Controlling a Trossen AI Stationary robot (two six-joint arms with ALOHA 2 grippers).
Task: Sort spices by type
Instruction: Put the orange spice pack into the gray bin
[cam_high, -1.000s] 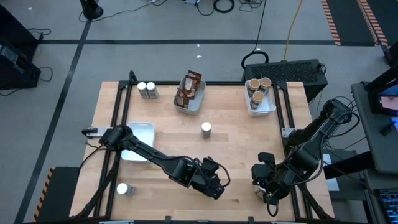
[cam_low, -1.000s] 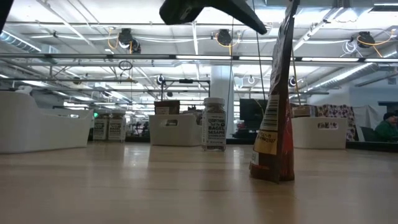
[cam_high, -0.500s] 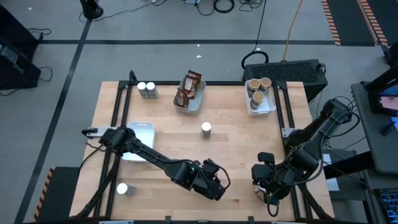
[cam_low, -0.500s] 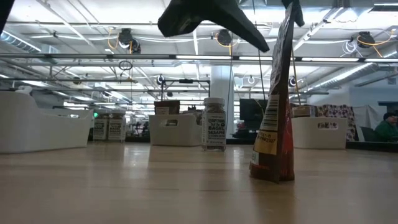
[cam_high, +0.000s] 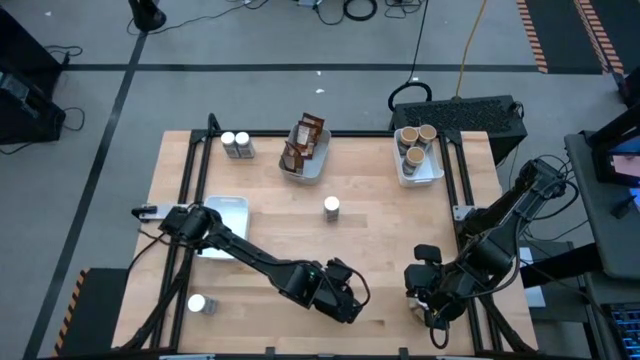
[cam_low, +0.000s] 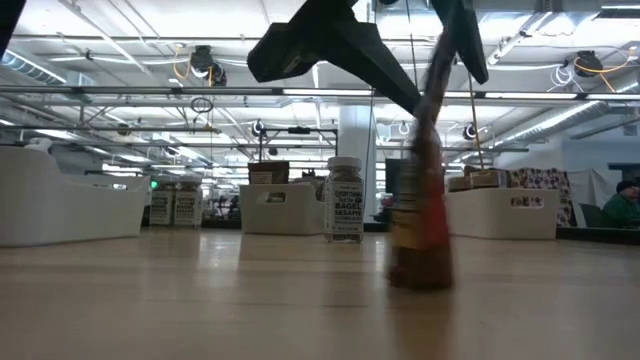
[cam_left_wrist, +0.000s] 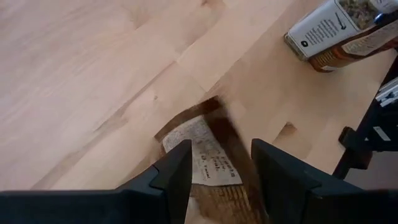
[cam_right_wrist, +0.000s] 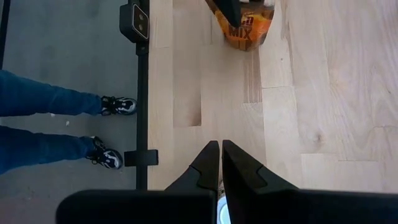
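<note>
Left tool (cam_left_wrist: 217, 171): part open around the upper part of a spice packet (cam_low: 420, 215), near the counter's (cam_high: 380, 215) front edge, between its middle and the right arm.
Packet between the left fingers: flat, dark brown with an orange lower band and a white label; seen standing on the counter in the low view, blurred.
Left arm: stretched low across the counter from its left side towards the front centre, wrist bent down over the packet.
Right tool (cam_right_wrist: 221, 155): fingers pressed together, nothing held, parked at the front right of the counter.
Other packets (cam_high: 305, 140): gathered upright in a tray at the back centre.
Tan-topped tubs (cam_high: 415, 140): in a tray at the back right.
White-capped jars: two (cam_high: 236, 144) at the back left, one (cam_high: 331, 207) mid-counter, one (cam_high: 198, 303) at the front left.
White tray (cam_high: 225, 207): at the left.
</note>
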